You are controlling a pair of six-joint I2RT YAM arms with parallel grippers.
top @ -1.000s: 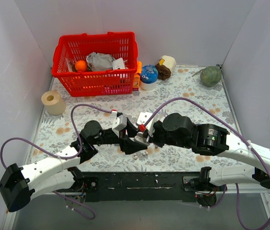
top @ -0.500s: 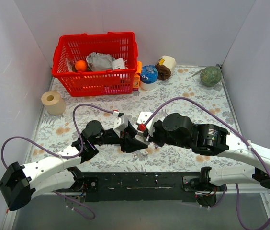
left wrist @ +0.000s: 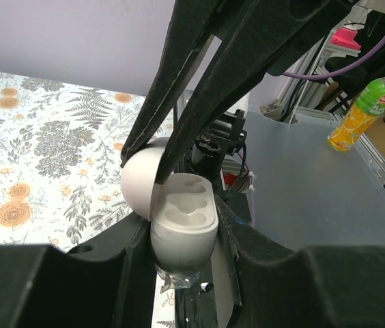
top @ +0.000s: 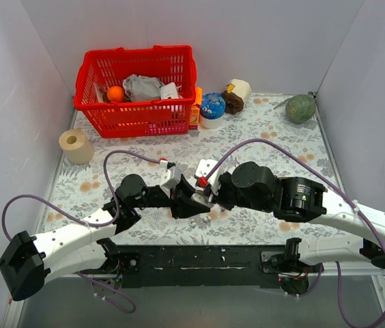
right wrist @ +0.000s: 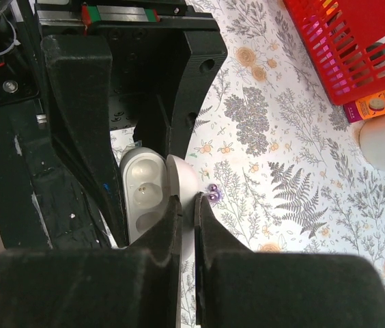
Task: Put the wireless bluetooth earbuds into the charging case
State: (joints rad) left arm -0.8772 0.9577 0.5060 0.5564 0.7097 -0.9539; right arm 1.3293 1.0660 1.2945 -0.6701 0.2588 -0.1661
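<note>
Since the earlier frame the left gripper (left wrist: 182, 238) has been narrowed and eased toward the right one. The charging case (left wrist: 182, 220) is now clasped between its fingers, with both wells empty. The lid (left wrist: 138, 179) is pinched in the pressed-together right gripper (right wrist: 187, 205) and held open. The earbuds (right wrist: 211, 195) lie on the table (top: 274, 137) well below the grippers and the lid. The case is judged steadied for loading, yet both grippers are occupied and the right fingers cross above the wells. The red basket (top: 138, 82) and paper roll (top: 76, 145) stand well away.
</note>
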